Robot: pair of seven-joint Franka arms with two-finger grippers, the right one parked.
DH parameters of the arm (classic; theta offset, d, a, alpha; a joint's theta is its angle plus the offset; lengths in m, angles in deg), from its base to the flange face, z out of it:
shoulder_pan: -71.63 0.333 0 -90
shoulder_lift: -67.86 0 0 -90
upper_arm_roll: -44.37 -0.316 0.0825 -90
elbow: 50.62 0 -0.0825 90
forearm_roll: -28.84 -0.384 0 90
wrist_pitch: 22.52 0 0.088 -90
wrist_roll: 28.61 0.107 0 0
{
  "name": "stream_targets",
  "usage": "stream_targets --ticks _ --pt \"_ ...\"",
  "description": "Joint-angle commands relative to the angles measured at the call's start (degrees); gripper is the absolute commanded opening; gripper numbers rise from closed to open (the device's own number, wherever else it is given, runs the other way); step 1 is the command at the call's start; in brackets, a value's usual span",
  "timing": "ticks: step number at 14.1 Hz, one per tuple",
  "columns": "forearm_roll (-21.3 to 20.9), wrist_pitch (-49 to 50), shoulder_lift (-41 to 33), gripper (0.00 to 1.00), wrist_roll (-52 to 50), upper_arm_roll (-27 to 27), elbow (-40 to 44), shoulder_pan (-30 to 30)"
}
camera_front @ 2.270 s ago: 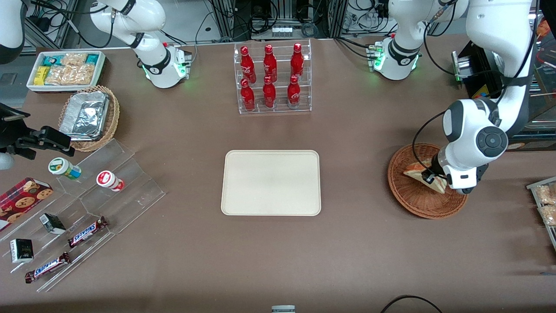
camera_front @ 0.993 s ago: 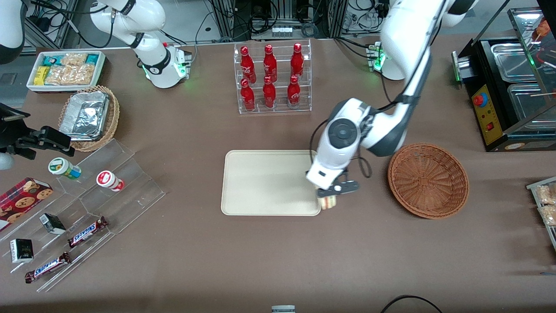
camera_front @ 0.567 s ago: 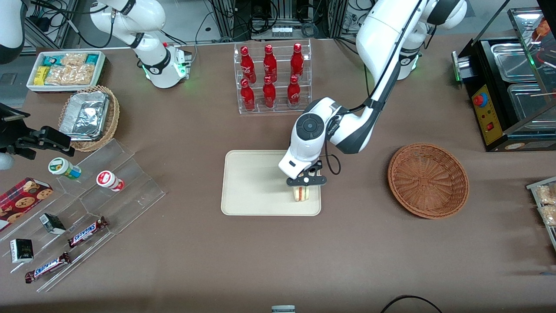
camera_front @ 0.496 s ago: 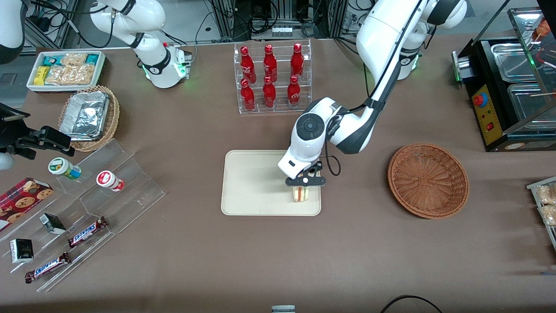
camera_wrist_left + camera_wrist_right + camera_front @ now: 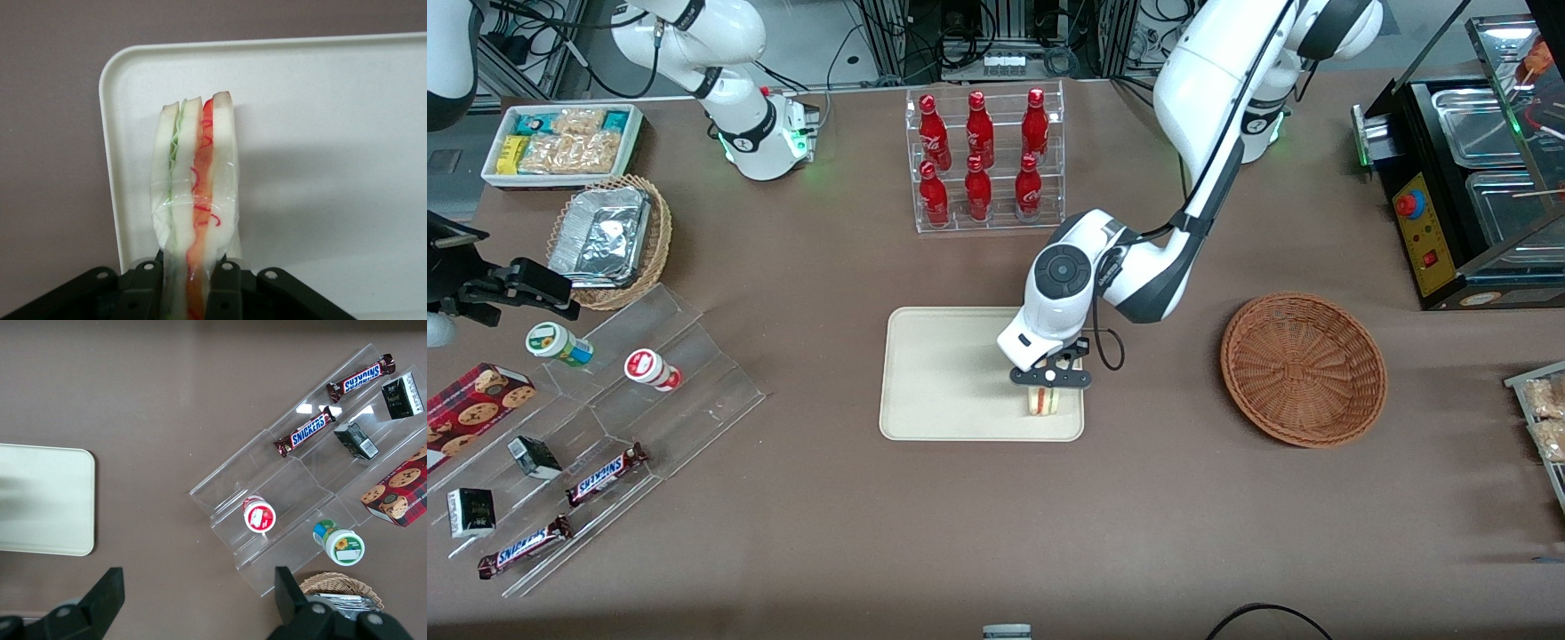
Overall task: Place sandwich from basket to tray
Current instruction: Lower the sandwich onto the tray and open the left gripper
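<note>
My left gripper [image 5: 1045, 391] is shut on the sandwich [image 5: 1043, 403], a wrapped white-bread wedge with red and green filling. It holds it upright on or just above the cream tray [image 5: 943, 373], at the tray's corner nearest the front camera toward the basket. In the left wrist view the sandwich [image 5: 195, 193] sits clamped between the black fingers [image 5: 225, 293] over the tray's rounded corner [image 5: 127, 80]. The reddish-brown basket [image 5: 1303, 369] stands empty toward the working arm's end.
A clear rack of red bottles [image 5: 983, 160] stands farther from the front camera than the tray. A clear stepped display [image 5: 605, 427] with snack bars and cups, a foil-lined wicker basket [image 5: 609, 240] and a white snack bin [image 5: 560, 142] lie toward the parked arm's end.
The gripper carried the sandwich out of the basket and over to the tray's corner. In the last half second it lowered slightly with the sandwich still held.
</note>
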Motion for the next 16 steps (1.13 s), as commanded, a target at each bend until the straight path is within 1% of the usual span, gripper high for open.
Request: stream_targets --ticks 1,5,8,11,12,13,14,15,16 --pt "0.6 0.5 1.4 0.29 0.7 -0.1 2.5 -0.3" --pt "0.7 0.5 1.3 0.31 0.7 -0.1 2.6 -0.3" --pt "0.4 0.4 2.0 0.38 0.8 -0.1 2.5 -1.0" --pt "0.5 -0.2 2.1 0.49 0.2 -0.1 2.6 -1.1" --pt "0.6 -0.4 2.1 0.55 0.1 -0.1 2.6 -1.1" --pt "0.5 -0.4 2.1 0.72 0.4 -0.1 2.6 -1.1" --pt "0.5 -0.4 2.0 0.76 0.2 -0.1 2.6 -1.1" --pt "0.8 -0.6 1.7 0.91 0.1 -0.1 2.6 -1.1" --pt "0.9 -0.7 1.2 1.00 0.0 -0.2 2.6 -1.0"
